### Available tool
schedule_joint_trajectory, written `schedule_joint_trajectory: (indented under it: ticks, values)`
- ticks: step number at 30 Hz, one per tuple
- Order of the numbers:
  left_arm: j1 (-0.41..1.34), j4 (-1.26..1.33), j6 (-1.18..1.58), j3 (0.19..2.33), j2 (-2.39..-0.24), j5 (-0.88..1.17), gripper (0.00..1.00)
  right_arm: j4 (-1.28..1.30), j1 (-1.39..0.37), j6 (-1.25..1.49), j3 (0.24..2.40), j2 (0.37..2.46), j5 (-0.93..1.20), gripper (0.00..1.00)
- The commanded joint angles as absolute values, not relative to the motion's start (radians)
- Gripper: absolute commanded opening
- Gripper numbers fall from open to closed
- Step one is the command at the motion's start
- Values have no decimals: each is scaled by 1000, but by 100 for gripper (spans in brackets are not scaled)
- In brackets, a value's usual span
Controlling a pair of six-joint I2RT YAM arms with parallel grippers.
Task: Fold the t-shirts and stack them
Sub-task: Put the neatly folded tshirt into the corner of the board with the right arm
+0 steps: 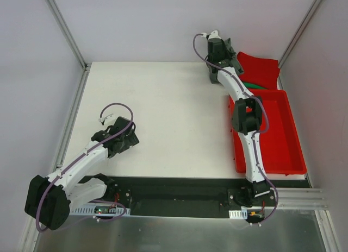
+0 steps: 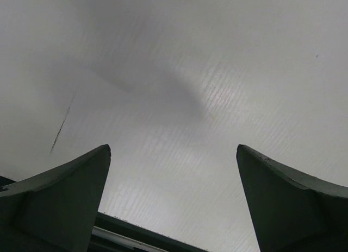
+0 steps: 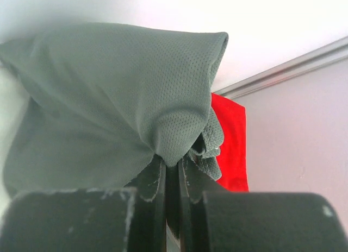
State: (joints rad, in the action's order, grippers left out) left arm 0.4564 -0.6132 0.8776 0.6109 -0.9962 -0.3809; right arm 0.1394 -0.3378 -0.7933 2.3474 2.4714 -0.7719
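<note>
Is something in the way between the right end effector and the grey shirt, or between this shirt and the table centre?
No. The right end effector is shut on the grey shirt. Toward the table centre nothing visible blocks the way; the tray lies nearer and to the right, off that path.

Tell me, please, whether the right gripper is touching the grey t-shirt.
Touching. The right wrist view shows the right gripper shut on the grey t-shirt. The cloth is pinched in the closed jaws and bunches out above them.
</note>
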Motion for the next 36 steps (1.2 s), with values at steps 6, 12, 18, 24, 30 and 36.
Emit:
schedule_joint_trajectory:
  ticks: [6, 12, 18, 24, 30, 36]
  values:
    - [446, -640, 902, 666, -1025, -405, 99, 83, -250, -646, 2450, 2379, -758, 0]
    - [446, -640, 905, 670, -1008, -403, 99, 103, -209, -537, 2468, 2321, -743, 1]
    - [446, -641, 911, 675, -1008, -402, 99, 170, -161, -425, 2474, 2276, -701, 1]
    - [446, -641, 916, 683, -1031, -400, 99, 268, -103, -298, 2488, 2258, -605, 1]
    - [446, -643, 916, 695, -1074, -393, 99, 319, -43, -244, 2445, 2260, -505, 1]
    - [446, -640, 919, 719, -1134, -382, 99, 364, 21, -143, 2447, 2273, -330, 1]
